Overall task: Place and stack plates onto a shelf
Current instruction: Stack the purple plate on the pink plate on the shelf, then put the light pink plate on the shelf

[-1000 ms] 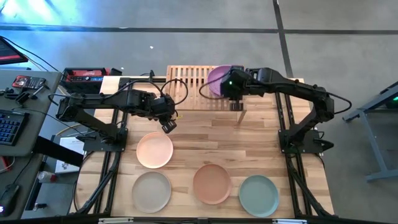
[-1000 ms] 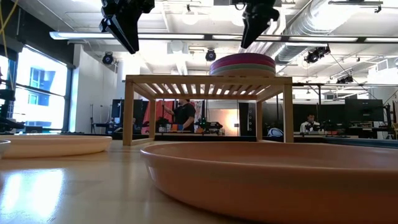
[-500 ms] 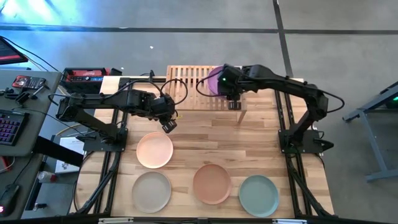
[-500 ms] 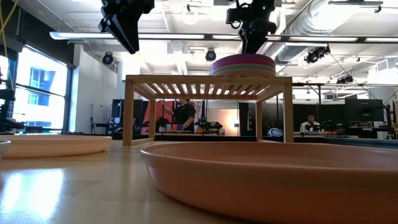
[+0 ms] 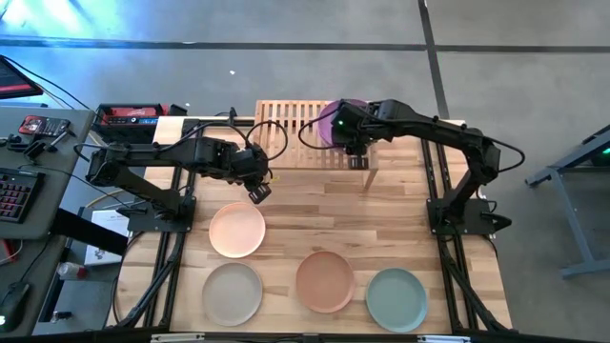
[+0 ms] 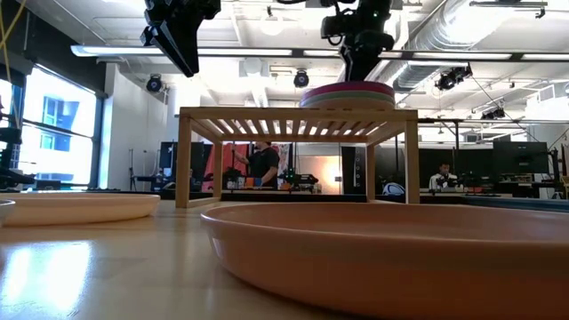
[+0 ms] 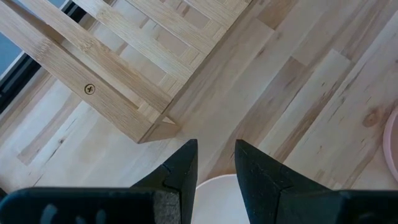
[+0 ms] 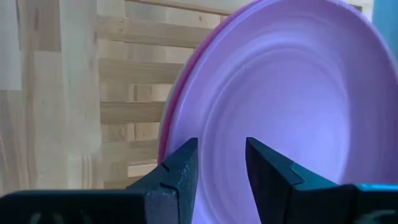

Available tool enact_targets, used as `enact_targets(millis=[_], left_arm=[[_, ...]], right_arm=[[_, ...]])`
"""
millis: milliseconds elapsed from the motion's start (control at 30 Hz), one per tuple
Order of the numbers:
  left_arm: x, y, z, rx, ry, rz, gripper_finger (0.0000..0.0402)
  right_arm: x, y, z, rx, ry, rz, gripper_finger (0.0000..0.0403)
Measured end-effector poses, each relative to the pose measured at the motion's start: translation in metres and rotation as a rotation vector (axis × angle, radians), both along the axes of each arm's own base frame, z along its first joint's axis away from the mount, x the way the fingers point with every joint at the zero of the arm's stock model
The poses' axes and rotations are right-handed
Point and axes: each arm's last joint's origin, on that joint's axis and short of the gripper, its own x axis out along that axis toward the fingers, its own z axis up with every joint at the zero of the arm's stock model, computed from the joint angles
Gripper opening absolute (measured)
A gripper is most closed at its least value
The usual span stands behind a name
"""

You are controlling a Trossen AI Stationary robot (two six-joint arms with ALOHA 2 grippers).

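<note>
Right tool (image 6: 359, 64) low over the purple plate (image 5: 331, 122) topping the stack on the shelf (image 5: 286, 119), fingers apart, nothing gripped. Left tool (image 5: 257, 193) parked open above the counter (image 5: 400, 229) beside the shelf's front corner. Peach plate (image 5: 236, 230), beige (image 5: 232, 292), terracotta (image 5: 324, 281) and grey-teal (image 5: 396, 299) loose on the counter (well apart from the shelf).

I can't make out a single readable word, number or brand from any of my camera feeds right now. The red case (image 5: 132, 116) at the table's back left corner carries pale markings, but they are far too small for me to read. The shelf (image 7: 118, 74) shows only a screw head, and the purple plate (image 8: 292, 106) is plain.
</note>
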Motion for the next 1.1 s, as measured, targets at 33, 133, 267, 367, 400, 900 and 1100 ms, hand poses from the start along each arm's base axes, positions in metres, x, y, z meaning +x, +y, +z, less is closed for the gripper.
enact_targets(millis=[33,133,267,367,400,900,1100], left_arm=[[0.000,0.000,0.000,0.000,0.000,0.000,0.0096],[0.000,0.000,0.000,0.000,0.000,0.000,0.0096],[0.000,0.000,0.000,0.000,0.000,-0.001,0.0096],[0.000,0.000,0.000,0.000,0.001,-0.001,0.0096],[0.000,0.000,0.000,0.000,0.000,-0.001,0.0096],[-0.005,-0.019,-0.034,-0.245,0.069,0.086,0.0096],[-0.011,-0.033,-0.056,-0.310,0.091,0.240,0.0096]], right_arm=[[0.001,0.000,-0.001,0.001,0.002,0.000,0.0119],[0.002,-0.001,-0.003,-0.009,0.014,-0.003,0.0119],[0.001,0.000,0.003,-0.041,0.003,-0.009,0.0119],[0.001,0.001,0.015,-0.055,-0.035,-0.011,0.0119],[0.001,0.001,0.018,-0.059,-0.046,-0.011,0.0119],[-0.018,0.016,0.099,-0.029,-0.303,-0.142,0.0119],[-0.024,0.028,0.121,0.037,-0.427,-0.242,0.0119]])
